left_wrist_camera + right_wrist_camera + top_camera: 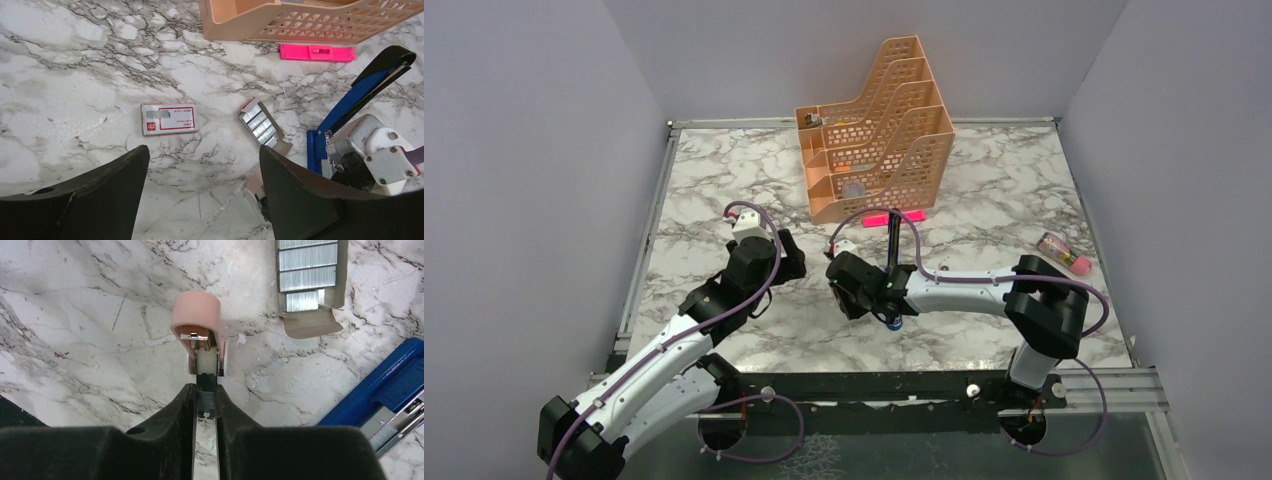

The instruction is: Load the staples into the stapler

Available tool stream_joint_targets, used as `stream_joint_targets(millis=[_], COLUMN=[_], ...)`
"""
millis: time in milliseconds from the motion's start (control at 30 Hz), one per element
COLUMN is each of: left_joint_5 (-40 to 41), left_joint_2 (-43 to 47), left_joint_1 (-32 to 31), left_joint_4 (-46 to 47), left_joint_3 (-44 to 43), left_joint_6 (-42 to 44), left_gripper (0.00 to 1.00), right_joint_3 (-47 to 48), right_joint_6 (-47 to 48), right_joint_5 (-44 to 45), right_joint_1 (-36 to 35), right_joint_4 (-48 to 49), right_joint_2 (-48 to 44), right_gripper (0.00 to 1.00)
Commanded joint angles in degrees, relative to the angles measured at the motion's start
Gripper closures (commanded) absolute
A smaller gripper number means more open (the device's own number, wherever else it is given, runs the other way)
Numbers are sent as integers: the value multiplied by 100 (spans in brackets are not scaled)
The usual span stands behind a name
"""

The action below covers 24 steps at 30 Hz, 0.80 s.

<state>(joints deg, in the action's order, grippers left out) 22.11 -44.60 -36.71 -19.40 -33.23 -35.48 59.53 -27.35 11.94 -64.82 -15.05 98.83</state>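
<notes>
The blue stapler (350,97) stands open, its black-tipped arm raised; it also shows in the top view (892,245) and at the right edge of the right wrist view (387,390). The white box with the red label (168,119) lies flat on the marble. The grey tray of silvery staples (261,125) lies apart from it, and is seen close up in the right wrist view (310,280). My right gripper (205,392) is shut on the black end of a peach-pink tool, apparently a staple remover. My left gripper (202,175) is open and empty above the marble.
An orange file rack (874,130) stands at the back centre, with a flat bright-pink bar (894,217) in front of it; the bar also shows in the left wrist view (316,52). A small pink-capped object (1064,252) lies at the right. Both wrists sit close together mid-table.
</notes>
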Motion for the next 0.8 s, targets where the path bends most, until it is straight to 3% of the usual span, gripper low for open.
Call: stream_joint_targets(millis=[0, 767], left_joint_5=[4, 4], left_joint_2=[-11, -3], left_joint_1=[32, 26], left_joint_4=[77, 72], left_joint_3=[5, -10], left_joint_6=[63, 68], left_gripper=[18, 18], right_joint_3=[-20, 41], right_joint_6=[46, -31], right_joint_5=[109, 248], right_joint_1=[-31, -31], right_joint_4=[121, -49], right_joint_2=[110, 224], right_gripper=[79, 76])
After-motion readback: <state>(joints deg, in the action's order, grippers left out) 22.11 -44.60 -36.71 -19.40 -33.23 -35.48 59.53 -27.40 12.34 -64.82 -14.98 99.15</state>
